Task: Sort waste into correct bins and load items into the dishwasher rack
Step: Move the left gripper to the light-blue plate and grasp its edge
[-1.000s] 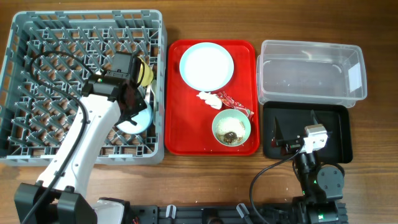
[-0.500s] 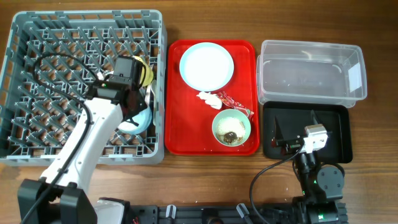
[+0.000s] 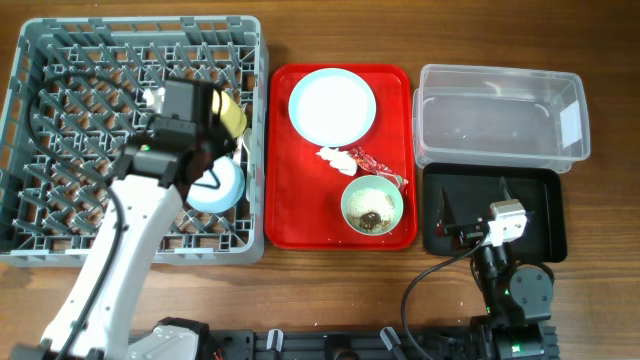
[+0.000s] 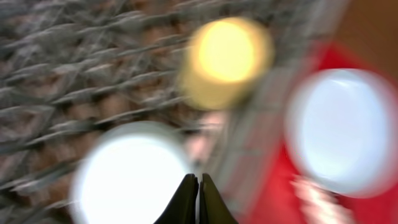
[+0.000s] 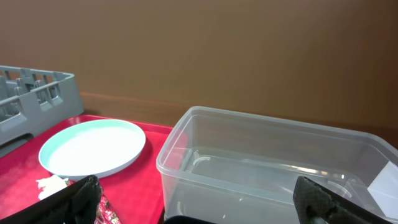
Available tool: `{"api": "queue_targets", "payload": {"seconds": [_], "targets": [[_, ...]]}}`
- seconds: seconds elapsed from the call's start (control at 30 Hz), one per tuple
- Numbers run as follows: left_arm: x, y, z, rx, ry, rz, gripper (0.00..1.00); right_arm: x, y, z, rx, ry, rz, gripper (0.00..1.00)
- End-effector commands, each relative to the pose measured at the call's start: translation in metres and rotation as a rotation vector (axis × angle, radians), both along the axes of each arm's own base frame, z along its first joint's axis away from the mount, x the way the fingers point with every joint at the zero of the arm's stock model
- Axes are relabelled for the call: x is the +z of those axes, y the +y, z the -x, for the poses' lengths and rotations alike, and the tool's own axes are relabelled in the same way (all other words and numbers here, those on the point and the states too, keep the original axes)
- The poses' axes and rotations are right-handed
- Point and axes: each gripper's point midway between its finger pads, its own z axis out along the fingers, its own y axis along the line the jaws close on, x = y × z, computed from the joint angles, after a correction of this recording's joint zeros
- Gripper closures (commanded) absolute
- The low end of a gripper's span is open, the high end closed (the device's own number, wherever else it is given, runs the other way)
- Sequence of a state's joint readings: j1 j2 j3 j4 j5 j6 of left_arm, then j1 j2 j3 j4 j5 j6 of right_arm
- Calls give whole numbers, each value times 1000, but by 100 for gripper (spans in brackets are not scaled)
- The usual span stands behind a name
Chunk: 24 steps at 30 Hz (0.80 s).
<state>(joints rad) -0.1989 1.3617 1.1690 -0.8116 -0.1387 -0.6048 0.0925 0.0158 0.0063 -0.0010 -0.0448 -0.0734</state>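
The grey dishwasher rack (image 3: 60, 215) holds a pale bowl (image 3: 222, 187) and the yellow cup (image 3: 233, 116) near its right wall. My left gripper (image 3: 203, 163) hovers above them, shut and empty; its wrist view is blurred, with the fingers (image 4: 199, 188) pressed together over the bowl (image 4: 127, 180) and cup (image 4: 227, 56). On the red tray (image 3: 290, 225) lie the blue plate (image 3: 332, 105), white tissue (image 3: 330, 155), red wrapper (image 3: 372, 163) and a second bowl (image 3: 372, 206) with food scraps. My right gripper (image 3: 470, 226) rests open over the black tray (image 3: 545, 215). I cannot make out the fork and spoon.
The clear tub (image 3: 500, 115) stands behind the black tray; the right wrist view shows it (image 5: 267, 168) close ahead, between my open right gripper's fingers (image 5: 199, 208), with the plate (image 5: 93, 148) to the left. Bare wood table lies in front of the rack.
My left arm has lifted and moved further out over the rack, uncovering the bowl that stays in the rack. The right arm has not moved.
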Motion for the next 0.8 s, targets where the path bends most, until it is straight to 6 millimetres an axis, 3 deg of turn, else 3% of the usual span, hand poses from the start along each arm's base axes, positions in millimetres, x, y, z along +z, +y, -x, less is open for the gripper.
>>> {"api": "queue_targets", "payload": {"seconds": [0.0,0.17,0.33,0.4,0.47,0.57,0.77], "targets": [[70,-65,-9,-275,-135,268,92,0,0,0,4,-4,5,0],[79,-81,-26,-309,-104,263,83,0,0,0,4,-4,5,0],[48,-139,-34,-424,-65,215,83,0,0,0,4,-4,5,0],[26,-155,-36,-435,-37,142,83,0,0,0,4,-4,5,0],[0,-182,-35,-483,-2,111,96,0,0,0,4,-4,5,0],[-35,-210,-40,-521,20,60,96,0,0,0,4,-4,5,0],[-123,-215,-60,-474,75,-129,96,0,0,0,4,-4,5,0]]}}
